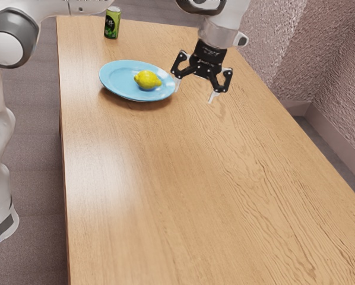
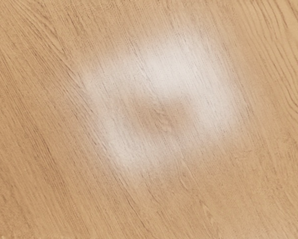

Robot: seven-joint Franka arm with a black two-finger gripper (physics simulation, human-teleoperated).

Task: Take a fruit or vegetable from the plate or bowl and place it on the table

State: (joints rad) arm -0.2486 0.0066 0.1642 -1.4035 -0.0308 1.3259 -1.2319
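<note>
My gripper (image 1: 194, 97) stands open above the wooden table (image 1: 159, 196), just past the plate's edge toward the exterior view's right, with nothing between its fingertips. A yellow lemon (image 1: 147, 80) lies on the light blue plate (image 1: 115, 78), toward the plate's side nearer my hand. In the wrist view, bare wood of the table (image 2: 59, 149) lies beneath the hand, with a pale patch of reflected light on it.
A green can (image 1: 111, 23) stands upright near the table's far end, behind the plate. A rough wall (image 1: 326, 53) rises beyond the table's edge at the exterior view's right.
</note>
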